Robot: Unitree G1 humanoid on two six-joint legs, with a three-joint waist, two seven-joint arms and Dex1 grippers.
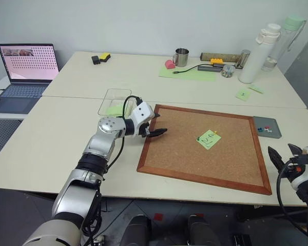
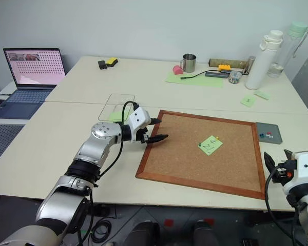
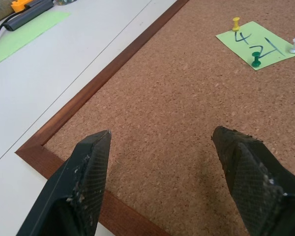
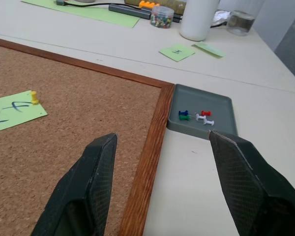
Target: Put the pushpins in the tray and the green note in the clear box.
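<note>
Hovering spread and empty, my left claw (image 1: 159, 132) hangs over the corkboard's (image 1: 185, 159) left edge. Ahead lies the green note (image 3: 258, 43), three pins (image 3: 236, 22) through it. I judge the pins come first, then the tray (image 4: 221, 105), where five pins already lie beyond my spread right claw (image 4: 162, 182); the clear box (image 1: 113, 97) sits behind my left claw.

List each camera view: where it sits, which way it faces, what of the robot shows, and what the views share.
Left eye and right eye views: on the head, looking forward and down at the cork board; both arms show, with the left end effector over the board's left edge and the right end effector near its right corner.
Left wrist view: looks along its open fingers across the cork to the green note.
Right wrist view: looks past its open fingers to the tray.
Shared: the board and the note appear in all views.
</note>
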